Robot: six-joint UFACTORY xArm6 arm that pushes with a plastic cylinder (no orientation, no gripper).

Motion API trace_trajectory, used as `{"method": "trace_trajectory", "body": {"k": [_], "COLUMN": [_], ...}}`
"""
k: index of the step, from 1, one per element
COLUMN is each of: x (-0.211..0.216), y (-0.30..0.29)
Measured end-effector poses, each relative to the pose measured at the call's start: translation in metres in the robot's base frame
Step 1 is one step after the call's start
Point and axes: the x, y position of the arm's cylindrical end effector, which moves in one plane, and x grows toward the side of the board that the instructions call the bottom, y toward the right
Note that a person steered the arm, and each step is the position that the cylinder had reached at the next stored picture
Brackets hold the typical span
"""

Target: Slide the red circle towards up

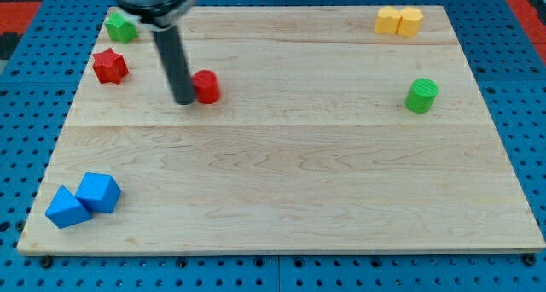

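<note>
Tip only, no claw, so no open or closed state to tell; resting against red circle from its 9 o'clock. Circle at board's upper left, red star near at 9 o'clock. Risk: sideways contact sends circle toward 3 o'clock, not up.

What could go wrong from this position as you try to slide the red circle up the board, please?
1. My tip sits at the view's left of the red circle, not below it, so a push may send it rightward rather than up.
2. Repositioning leftward could bump the red star.
</note>
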Motion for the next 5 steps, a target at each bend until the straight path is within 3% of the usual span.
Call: {"method": "trace_trajectory", "body": {"k": [2, 3, 4, 5], "x": [-0.026, -0.003, -0.008, -0.053], "y": [0.035, 0.038, 0.057, 0.064]}}
